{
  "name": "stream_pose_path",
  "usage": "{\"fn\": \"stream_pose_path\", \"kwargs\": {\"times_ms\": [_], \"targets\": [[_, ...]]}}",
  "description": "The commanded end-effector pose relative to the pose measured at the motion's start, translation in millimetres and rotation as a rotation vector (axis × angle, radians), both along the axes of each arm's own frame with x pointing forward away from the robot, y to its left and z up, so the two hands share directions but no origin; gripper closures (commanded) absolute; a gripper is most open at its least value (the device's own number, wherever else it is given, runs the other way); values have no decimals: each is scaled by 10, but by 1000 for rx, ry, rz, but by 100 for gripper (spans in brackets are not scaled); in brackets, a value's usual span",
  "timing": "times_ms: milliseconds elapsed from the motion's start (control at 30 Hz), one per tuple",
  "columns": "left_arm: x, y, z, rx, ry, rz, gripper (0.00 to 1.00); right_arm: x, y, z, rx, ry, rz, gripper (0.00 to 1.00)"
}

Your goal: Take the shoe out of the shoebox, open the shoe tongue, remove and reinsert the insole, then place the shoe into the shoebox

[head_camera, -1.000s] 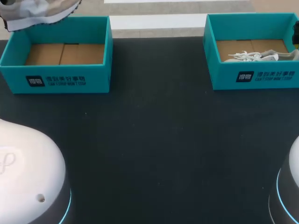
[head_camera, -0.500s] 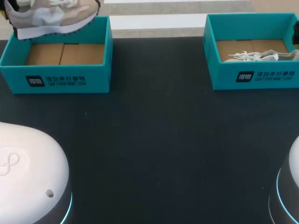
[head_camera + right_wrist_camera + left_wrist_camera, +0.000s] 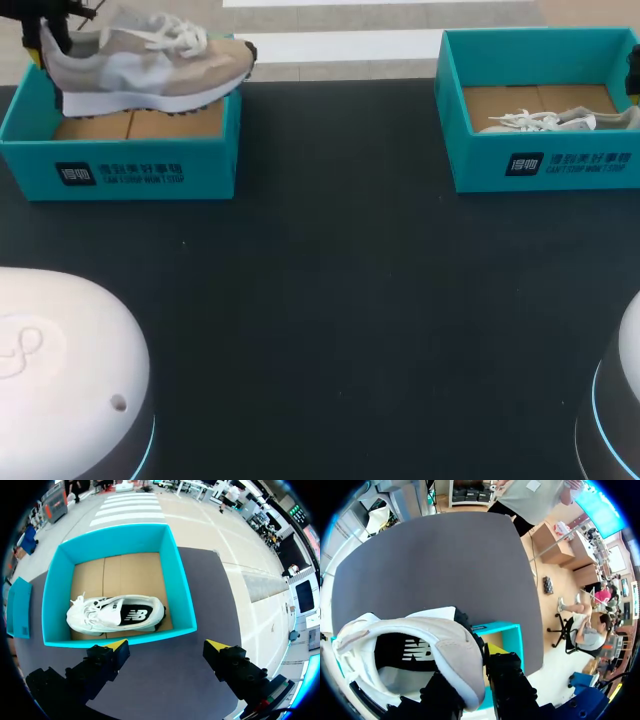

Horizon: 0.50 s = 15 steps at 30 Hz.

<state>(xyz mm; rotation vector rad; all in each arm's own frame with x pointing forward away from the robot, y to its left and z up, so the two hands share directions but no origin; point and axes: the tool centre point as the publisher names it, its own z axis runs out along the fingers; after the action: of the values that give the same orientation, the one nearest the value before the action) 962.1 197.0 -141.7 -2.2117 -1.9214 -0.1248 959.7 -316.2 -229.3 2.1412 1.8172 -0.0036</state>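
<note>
The left hand point(image 3: 46, 36) pinches the heel of a beige shoe point(image 3: 150, 65) and holds it over the open left shoebox point(image 3: 130, 172), at the far left of the dark worktop point(image 3: 350, 300). From the head view the shoe lies roughly level, sole down and laces up. Its toe points toward the worktop's middle and pokes just past the box's inner wall. The hand is at the shoe's outer end, by the box's far left corner.

In the left wrist view the shoe point(image 3: 420, 645) fills the space right ahead of the hand point(image 3: 477, 680), with its heel collar clamped between the two black fingers, one on each side. A corner of the teal shoebox point(image 3: 512, 640) shows under the heel.

The right hand point(image 3: 167, 652) hangs with its fingers spread wide, holding nothing, just on the near side of the right shoebox point(image 3: 182, 595). A white shoe point(image 3: 117, 615) stands upright on that box's cardboard floor, ahead of the hand and apart from it.
</note>
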Motion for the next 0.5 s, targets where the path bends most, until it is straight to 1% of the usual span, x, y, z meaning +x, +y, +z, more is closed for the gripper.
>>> {"fn": "stream_pose_path", "kwargs": {"times_ms": [33, 67, 500], "targets": [[-314, -79, 50, 7, -183, -17, 100, -4, 2, -2, 0, -1, -1, 0], [-357, -98, 54, -1, -193, -22, 100, -4, 2, -2, 0, -1, -1, 0], [-357, -98, 54, -1, -193, -22, 100, -4, 2, -2, 0, -1, -1, 0]]}}
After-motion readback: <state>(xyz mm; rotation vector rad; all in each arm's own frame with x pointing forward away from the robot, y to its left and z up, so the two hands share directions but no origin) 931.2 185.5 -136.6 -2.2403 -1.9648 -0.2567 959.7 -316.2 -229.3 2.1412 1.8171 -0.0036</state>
